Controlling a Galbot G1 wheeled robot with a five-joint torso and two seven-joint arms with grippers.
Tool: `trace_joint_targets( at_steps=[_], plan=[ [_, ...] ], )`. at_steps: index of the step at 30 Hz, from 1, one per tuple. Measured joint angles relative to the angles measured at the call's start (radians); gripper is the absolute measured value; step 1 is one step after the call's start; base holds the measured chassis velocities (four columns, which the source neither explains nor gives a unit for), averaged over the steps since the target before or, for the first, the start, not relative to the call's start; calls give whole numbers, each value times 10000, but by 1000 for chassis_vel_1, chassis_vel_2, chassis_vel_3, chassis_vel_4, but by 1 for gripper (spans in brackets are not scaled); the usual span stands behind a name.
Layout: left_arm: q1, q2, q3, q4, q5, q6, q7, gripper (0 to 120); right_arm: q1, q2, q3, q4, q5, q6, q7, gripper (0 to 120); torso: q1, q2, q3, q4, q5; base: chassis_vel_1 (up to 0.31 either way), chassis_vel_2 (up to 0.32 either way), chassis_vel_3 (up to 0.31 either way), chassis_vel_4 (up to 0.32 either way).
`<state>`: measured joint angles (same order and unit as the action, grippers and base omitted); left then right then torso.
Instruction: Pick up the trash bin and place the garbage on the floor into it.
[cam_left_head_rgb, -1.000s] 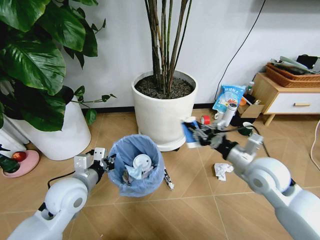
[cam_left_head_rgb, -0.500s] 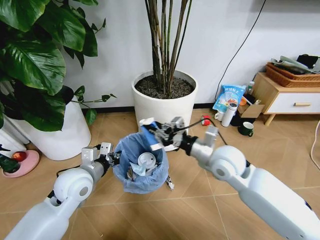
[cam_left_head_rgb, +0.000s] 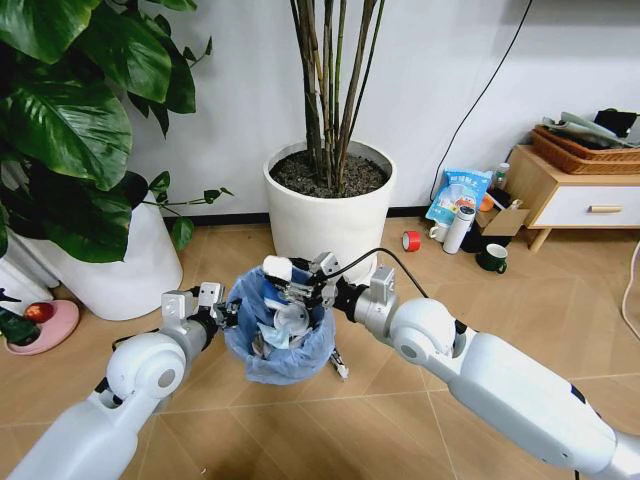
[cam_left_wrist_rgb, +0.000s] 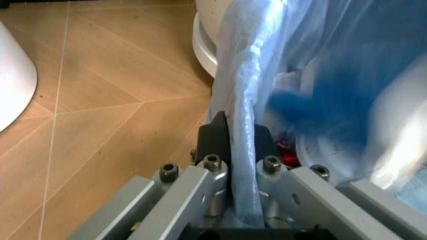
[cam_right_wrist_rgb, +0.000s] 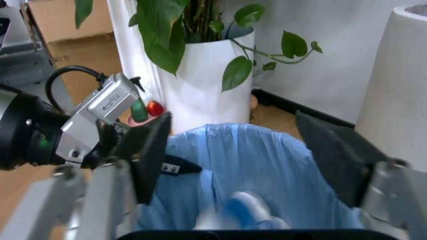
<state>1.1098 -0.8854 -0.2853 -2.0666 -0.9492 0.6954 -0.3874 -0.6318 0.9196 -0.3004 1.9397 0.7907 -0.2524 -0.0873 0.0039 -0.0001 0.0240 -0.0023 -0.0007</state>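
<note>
The trash bin (cam_left_head_rgb: 285, 345), small and round with a pale blue bag liner, hangs off the floor (cam_left_head_rgb: 400, 420) in front of me. My left gripper (cam_left_head_rgb: 218, 312) is shut on the bin's rim; the left wrist view shows the liner edge (cam_left_wrist_rgb: 241, 125) pinched between its fingers. My right gripper (cam_left_head_rgb: 292, 285) hovers over the bin's mouth, open, with nothing between its fingers (cam_right_wrist_rgb: 155, 150). Below it a blurred blue-white packet (cam_right_wrist_rgb: 243, 207) lies inside the bin among white wads and a white disc (cam_left_head_rgb: 290, 320). Two pieces of garbage lie on the floor: a long thin wrapper (cam_left_head_rgb: 338, 362) beside the bin and a crumpled white tissue further right, now hidden by my right arm.
A big white plant pot (cam_left_head_rgb: 330, 225) stands just behind the bin, another (cam_left_head_rgb: 120, 270) at the left under broad leaves. A red roll (cam_left_head_rgb: 411, 240), white bottle (cam_left_head_rgb: 461, 228), dark mug (cam_left_head_rgb: 491, 258) and blue-white bag (cam_left_head_rgb: 458, 195) sit near a low wooden cabinet (cam_left_head_rgb: 570, 190) at the right.
My right gripper swung left from over the floor to above the bin carrying the blue-white packet, then opened; the packet now lies in the bin. The left gripper kept hold of the rim.
</note>
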Motion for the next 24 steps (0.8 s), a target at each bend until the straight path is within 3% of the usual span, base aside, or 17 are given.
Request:
trace_joint_targets(
  at_steps=[8,17,19,24],
  plan=[
    [38,-29,-92,4,-1,-21,-2,0,-105,41,261,16,12,13,125,98,0,0,0,1,-1,0,0,0,0],
    [324,-150,-451,-70,324,-89,-17,0,-1808,-468,3054,8,-142,-166,944,100,-2,1,-1,0,0,0,0,0,0],
    [401,-191,-529,-151,434,-120,-19,0,-2432,-602,3874,-447,-401,-161,958,100,-2,1,-1,-2,3,0,0,0,0],
    [634,-160,-693,-428,479,-140,-67,0,-3156,-692,4659,-1814,-656,-5,1060,100,-2,2,-1,-2,0,0,0,0,0]
  ],
)
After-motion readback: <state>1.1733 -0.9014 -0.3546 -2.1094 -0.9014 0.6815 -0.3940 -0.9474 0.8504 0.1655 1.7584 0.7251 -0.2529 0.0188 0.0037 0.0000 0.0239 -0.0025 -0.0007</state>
